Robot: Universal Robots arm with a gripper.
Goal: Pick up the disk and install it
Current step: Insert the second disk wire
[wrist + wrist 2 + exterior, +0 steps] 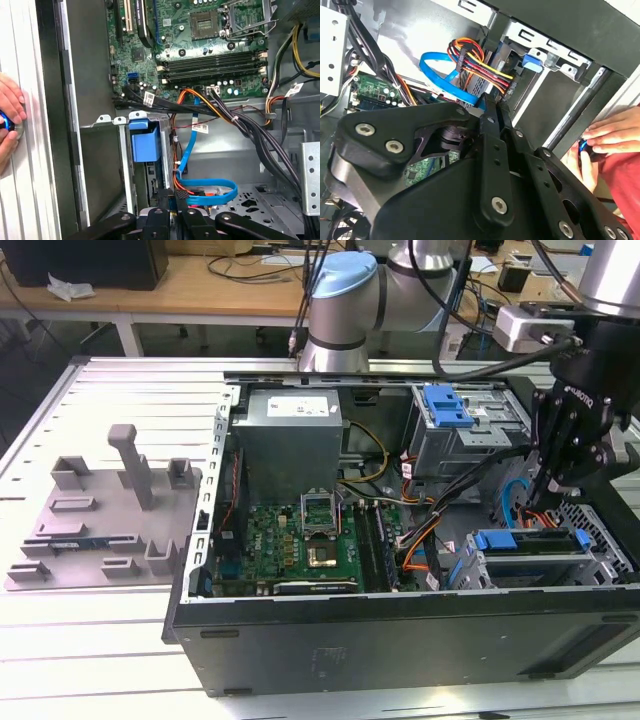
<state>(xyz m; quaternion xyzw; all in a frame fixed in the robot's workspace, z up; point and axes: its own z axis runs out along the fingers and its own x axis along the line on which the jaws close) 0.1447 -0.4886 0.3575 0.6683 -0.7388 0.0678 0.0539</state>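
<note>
- matt black plastic and metal on the gripper (492, 117), with bright steel screw heads.
- dull grey sheet metal for the drive cage (120, 150), smooth, lightly scuffed.
- glossy bright blue plastic on the carrier frame (145, 142).
- smooth, shiny blue plastic sheath on the flat data cable (210, 192).
- green lacquered circuit board (200, 45), speckled with metal parts.
- ribbed pale metal table (120, 400), satin.
- matt grey plastic fixture (110, 515).
</note>
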